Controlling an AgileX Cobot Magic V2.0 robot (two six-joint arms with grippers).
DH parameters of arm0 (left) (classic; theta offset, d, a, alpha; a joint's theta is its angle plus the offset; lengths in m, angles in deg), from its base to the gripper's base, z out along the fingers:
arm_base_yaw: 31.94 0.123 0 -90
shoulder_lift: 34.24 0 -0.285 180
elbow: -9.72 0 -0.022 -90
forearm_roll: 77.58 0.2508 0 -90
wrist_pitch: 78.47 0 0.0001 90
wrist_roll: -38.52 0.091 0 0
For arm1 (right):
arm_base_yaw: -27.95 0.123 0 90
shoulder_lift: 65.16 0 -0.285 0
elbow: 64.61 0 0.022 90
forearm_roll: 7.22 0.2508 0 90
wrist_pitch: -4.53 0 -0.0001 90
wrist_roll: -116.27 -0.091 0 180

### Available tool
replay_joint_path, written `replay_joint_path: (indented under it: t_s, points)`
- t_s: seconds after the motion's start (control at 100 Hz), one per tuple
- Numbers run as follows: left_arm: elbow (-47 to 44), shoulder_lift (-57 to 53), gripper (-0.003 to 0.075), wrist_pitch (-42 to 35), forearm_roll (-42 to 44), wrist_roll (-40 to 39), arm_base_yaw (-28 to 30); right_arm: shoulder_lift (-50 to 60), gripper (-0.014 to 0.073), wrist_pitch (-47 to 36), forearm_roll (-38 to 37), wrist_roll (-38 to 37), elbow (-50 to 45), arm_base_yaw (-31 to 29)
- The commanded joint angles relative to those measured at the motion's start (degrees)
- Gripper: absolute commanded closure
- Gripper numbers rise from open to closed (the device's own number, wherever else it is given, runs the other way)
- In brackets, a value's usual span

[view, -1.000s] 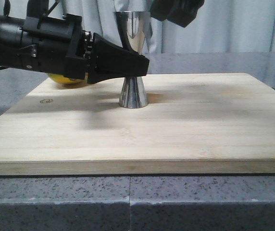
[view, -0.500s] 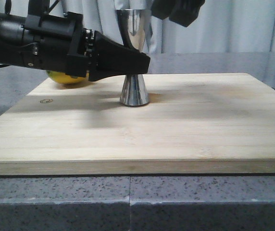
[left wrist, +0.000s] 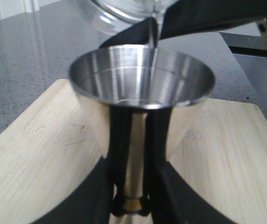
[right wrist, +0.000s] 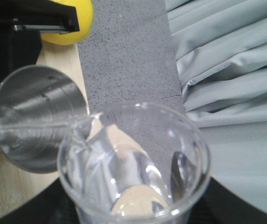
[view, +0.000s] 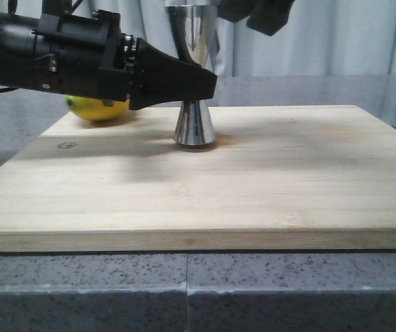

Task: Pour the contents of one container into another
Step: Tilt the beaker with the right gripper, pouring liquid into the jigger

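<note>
The steel jigger [view: 194,123] is held just above the wooden board [view: 267,180], and my left gripper [view: 203,86] is shut on its waist at the gold band [left wrist: 133,204]. Its open upper cup [left wrist: 143,79] shows a little clear liquid at the bottom. The glass beaker [right wrist: 133,163] is tilted above the jigger [right wrist: 35,121], lip over its rim. A thin stream [left wrist: 153,39] runs from the beaker [left wrist: 119,11] into the cup. My right gripper [right wrist: 133,207] is shut on the beaker. In the front view only the right gripper [view: 257,14] shows, at the top edge; the beaker is out of view there.
A yellow lemon [view: 97,107] lies at the board's far left corner, behind my left arm [view: 46,59]. The board sits on a grey speckled counter [view: 184,290]. Grey curtains [right wrist: 231,70] hang behind the table.
My left gripper and the jigger have shifted slightly upward in the front view, which uncovers more of the lemon. The right gripper stays at the top edge.
</note>
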Motion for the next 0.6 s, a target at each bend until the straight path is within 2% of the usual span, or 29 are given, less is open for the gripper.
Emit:
replay_joint_path:
  t_s: [0.0,0.59]
  points:
    - [1.6,-2.4,0.0640,6.7,-4.5,-0.7,-0.5,1.7,0.0347,-3.6,-3.0,0.4,2.0,0.0]
    - [1.6,-2.4,0.0640,6.7,-4.5,-0.7,-0.5,1.7,0.0347,-5.1,-8.4,0.4,2.0,0.0]
